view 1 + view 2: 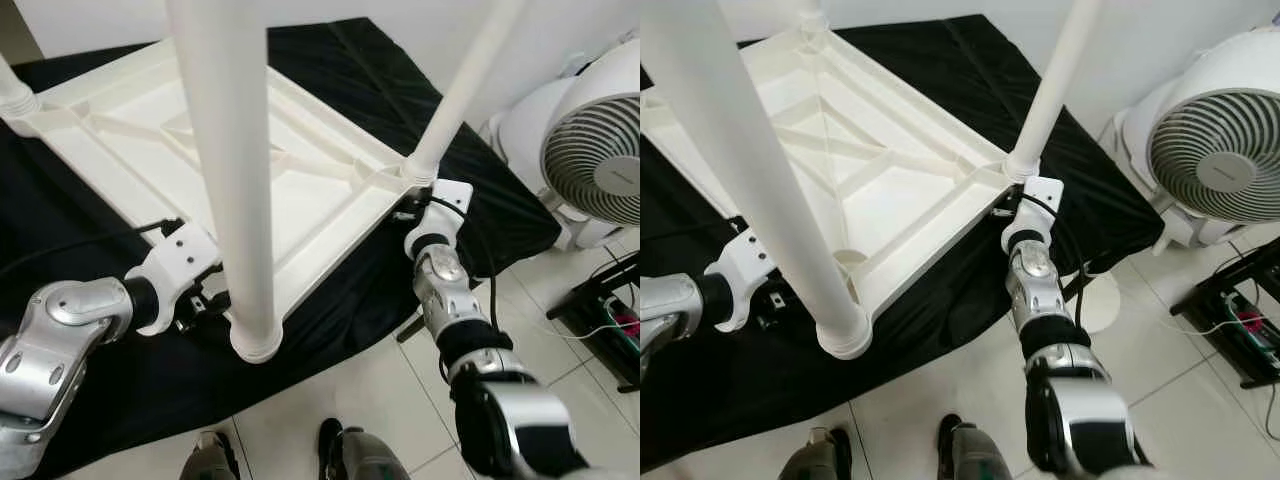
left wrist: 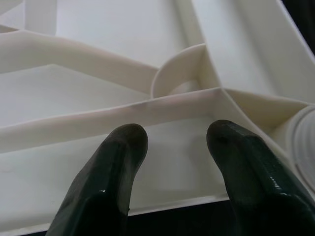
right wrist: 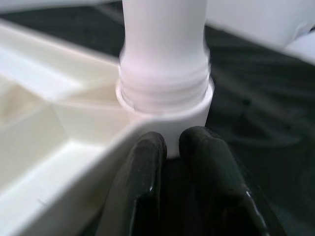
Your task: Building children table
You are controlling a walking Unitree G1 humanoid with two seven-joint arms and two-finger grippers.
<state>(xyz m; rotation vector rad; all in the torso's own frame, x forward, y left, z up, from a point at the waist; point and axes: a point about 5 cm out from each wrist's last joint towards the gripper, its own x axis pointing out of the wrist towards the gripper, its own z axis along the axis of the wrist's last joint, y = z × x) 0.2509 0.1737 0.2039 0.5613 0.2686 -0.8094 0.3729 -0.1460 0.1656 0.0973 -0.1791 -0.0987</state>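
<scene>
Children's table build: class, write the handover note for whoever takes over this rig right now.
Left hand: open, at the near edge of the upturned tabletop, beside the near leg.
Right hand: fingers close together, at the corner socket of the right leg.
Tabletop lies underside up on a black cloth.
Done: four legs stand in their corner sockets.
Left: check that they are tight, then turn the table upright.

There are no words, numbers or signs to read here. The white table top [image 1: 230, 160], its legs [image 1: 236, 180], the black cloth [image 1: 330, 290] and the fan [image 1: 600, 150] show no labels. The round middle of the fan may have a mark, but it is too small to read.
</scene>
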